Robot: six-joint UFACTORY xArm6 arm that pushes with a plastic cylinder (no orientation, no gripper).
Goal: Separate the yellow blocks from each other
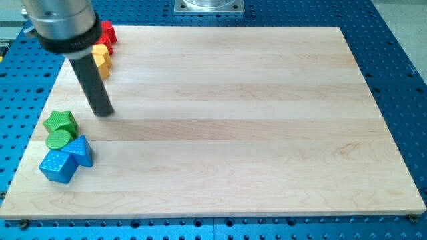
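Two yellow blocks (102,59) sit touching each other near the board's top left corner, partly hidden behind my rod; their shapes are hard to make out. My tip (103,112) rests on the board below them, well apart from them and up and to the right of the green blocks. A red block (107,32) lies just above the yellow ones, partly hidden by the arm's grey body.
At the left edge lie a green star-like block (61,121), a green rounded block (58,139), a blue triangular block (82,151) and a blue cube (57,166), all clustered. The wooden board (253,120) lies on a blue perforated table.
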